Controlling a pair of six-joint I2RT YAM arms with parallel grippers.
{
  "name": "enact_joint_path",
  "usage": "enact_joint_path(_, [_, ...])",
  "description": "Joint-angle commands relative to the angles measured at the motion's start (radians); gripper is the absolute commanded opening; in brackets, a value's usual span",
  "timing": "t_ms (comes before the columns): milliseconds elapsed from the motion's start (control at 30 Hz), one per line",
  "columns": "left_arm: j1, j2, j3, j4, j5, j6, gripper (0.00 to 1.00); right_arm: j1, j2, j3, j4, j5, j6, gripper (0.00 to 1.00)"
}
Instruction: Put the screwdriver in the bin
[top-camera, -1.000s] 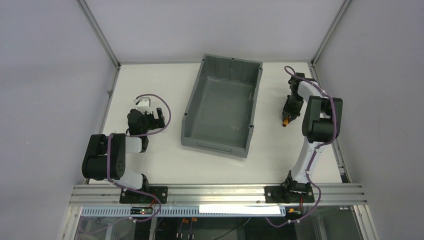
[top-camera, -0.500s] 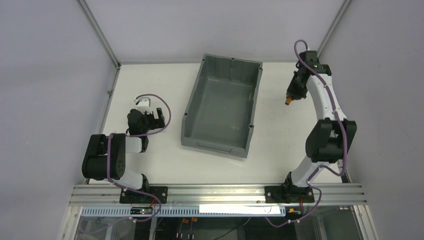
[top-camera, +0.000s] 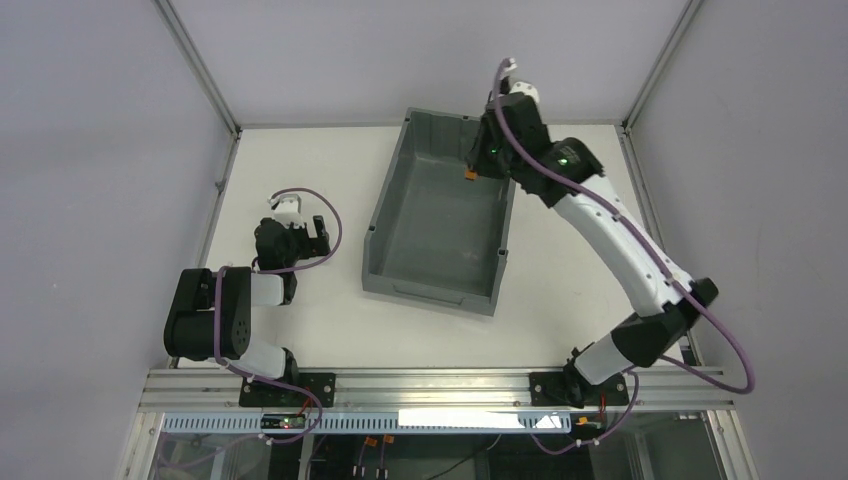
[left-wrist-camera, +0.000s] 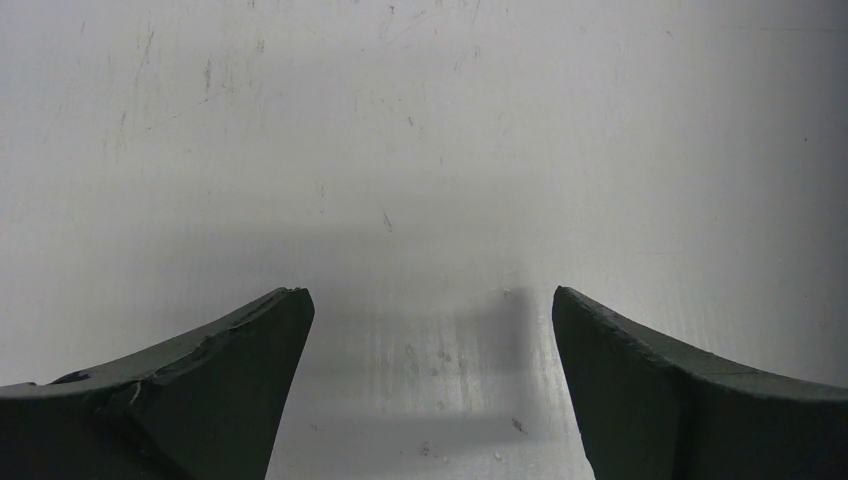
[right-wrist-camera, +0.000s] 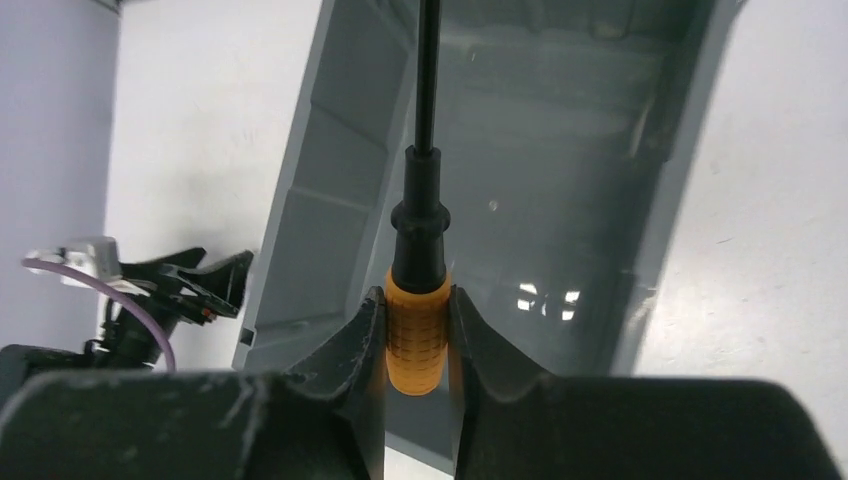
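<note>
The dark grey bin (top-camera: 440, 215) stands in the middle of the table; the right wrist view looks down into it (right-wrist-camera: 560, 200). My right gripper (top-camera: 474, 165) is shut on the screwdriver (right-wrist-camera: 417, 325) by its orange handle, the thin black shaft pointing away over the bin's floor. In the top view only the orange handle end of the screwdriver (top-camera: 468, 173) shows, held above the bin's far right part. My left gripper (top-camera: 318, 228) is open and empty, low over bare table left of the bin; its fingers (left-wrist-camera: 230, 370) stand wide apart.
The white table (top-camera: 560, 290) is fenced by aluminium rails and grey walls. My left arm (top-camera: 225, 310) rests folded at the near left. The bin's far wall lies near the back rail.
My right arm has swung left from the table's right side, carrying the screwdriver up and over the bin's far right wall. The left arm has not moved.
</note>
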Motion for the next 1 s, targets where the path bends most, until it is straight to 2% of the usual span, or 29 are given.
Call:
enact_joint_path(0, [-0.008,-0.001,0.018,0.031,0.007,0.013,0.99,0.06,0.154,-0.033,0.068,0.035,0.067,0.0])
enact_joint_path(333, [-0.009,0.0,0.018,0.031,0.006,0.013,0.99,0.047,0.405,-0.12,0.127,-0.062,0.176,0.0])
enact_joint_path(533, [-0.009,0.0,0.018,0.031,0.007,0.013,0.99,0.018,0.591,-0.071,0.103,-0.13,0.187,0.0])
enact_joint_path(767, [-0.01,0.0,0.018,0.031,0.007,0.013,0.99,0.013,0.671,-0.06,0.088,-0.121,0.19,0.0])
enact_joint_path(833, [-0.01,0.0,0.018,0.031,0.007,0.013,0.99,0.01,0.679,-0.06,0.086,-0.132,0.192,0.14])
enact_joint_path(900, [-0.009,-0.001,0.018,0.031,0.007,0.013,0.99,0.008,0.682,-0.059,0.081,-0.142,0.197,0.39])
enact_joint_path(933, [-0.01,-0.001,0.018,0.032,0.007,0.013,0.99,0.007,0.682,-0.057,0.077,-0.144,0.198,0.55])
enact_joint_path(967, [-0.01,-0.001,0.018,0.031,0.007,0.013,0.99,0.008,0.681,-0.051,0.07,-0.143,0.195,0.61])
